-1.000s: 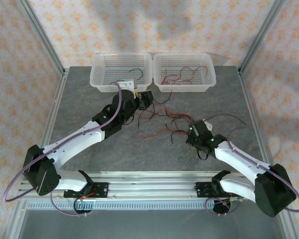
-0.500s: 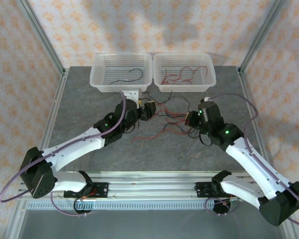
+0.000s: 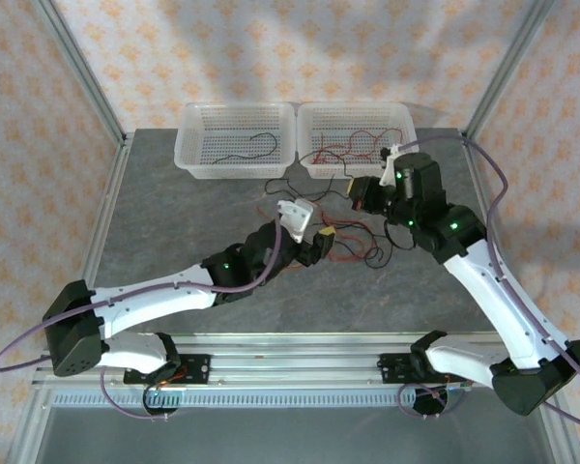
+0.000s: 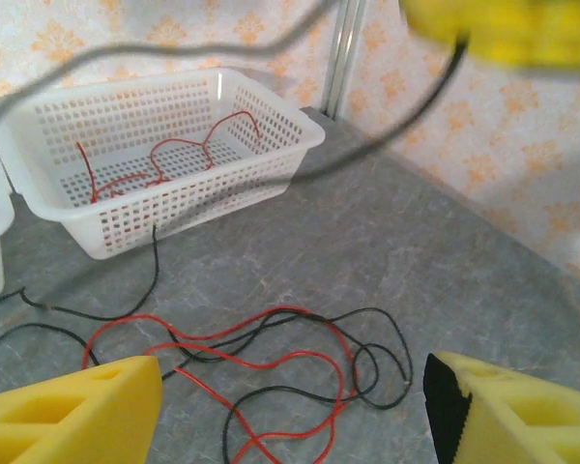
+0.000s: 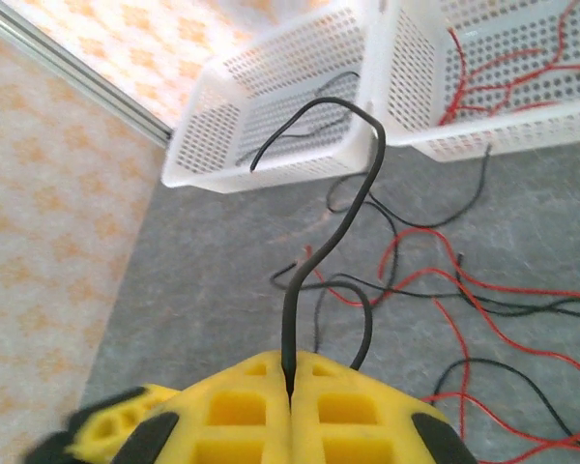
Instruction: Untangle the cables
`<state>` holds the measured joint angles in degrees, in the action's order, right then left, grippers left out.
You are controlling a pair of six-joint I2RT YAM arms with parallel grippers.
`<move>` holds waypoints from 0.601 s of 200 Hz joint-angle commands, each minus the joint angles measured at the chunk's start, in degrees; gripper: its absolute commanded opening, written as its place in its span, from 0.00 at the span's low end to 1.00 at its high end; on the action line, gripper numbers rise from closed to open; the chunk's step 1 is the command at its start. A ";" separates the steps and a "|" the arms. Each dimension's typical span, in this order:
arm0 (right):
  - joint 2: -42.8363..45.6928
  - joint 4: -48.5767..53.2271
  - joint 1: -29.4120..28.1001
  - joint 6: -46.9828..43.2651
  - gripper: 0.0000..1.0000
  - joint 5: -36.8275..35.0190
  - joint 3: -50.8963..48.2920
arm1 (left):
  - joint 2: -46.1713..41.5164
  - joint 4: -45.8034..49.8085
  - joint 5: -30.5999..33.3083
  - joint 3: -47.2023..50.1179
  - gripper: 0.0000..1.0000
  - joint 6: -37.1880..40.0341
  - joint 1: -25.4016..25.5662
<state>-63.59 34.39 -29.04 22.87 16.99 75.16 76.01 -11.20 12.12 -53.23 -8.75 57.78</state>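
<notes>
A loose tangle of red and black cables lies on the grey table, in front of the two baskets. My left gripper hovers high at its left side, open, and the cables lie on the table beyond its yellow fingers. My right gripper is raised above the tangle's far side. It is shut on one black cable, which curves up and away from the closed fingertips. More cables lie on the table below it.
Two white mesh baskets stand at the table's back edge. The left basket holds a black cable. Several red cables lie in the right basket. Aluminium frame posts rise at the back corners.
My right gripper has lifted and moved away toward the baskets, carrying the black cable. The left arm has swung right and nearer, to the tangle's left side.
</notes>
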 commanded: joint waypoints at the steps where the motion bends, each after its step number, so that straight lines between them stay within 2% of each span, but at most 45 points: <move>1: -0.33 -0.41 0.36 0.12 0.00 3.55 4.28 | 2.48 -4.79 7.72 0.30 0.73 5.02 1.11; 28: -1.47 -1.08 0.38 0.77 0.00 5.31 7.41 | 4.56 -5.90 17.09 -0.03 0.73 3.50 1.19; 46: -2.50 -0.83 0.37 0.27 0.00 4.80 9.51 | 4.51 -5.21 20.85 -0.01 0.74 2.33 1.07; 120: -8.59 -3.42 0.38 -4.83 0.00 -0.47 15.78 | -2.50 1.05 23.21 4.05 0.74 -3.55 1.02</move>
<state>-70.83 34.02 -28.93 21.19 19.64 88.42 77.58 -12.88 32.34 -50.85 -9.04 58.89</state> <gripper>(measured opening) 0.041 0.736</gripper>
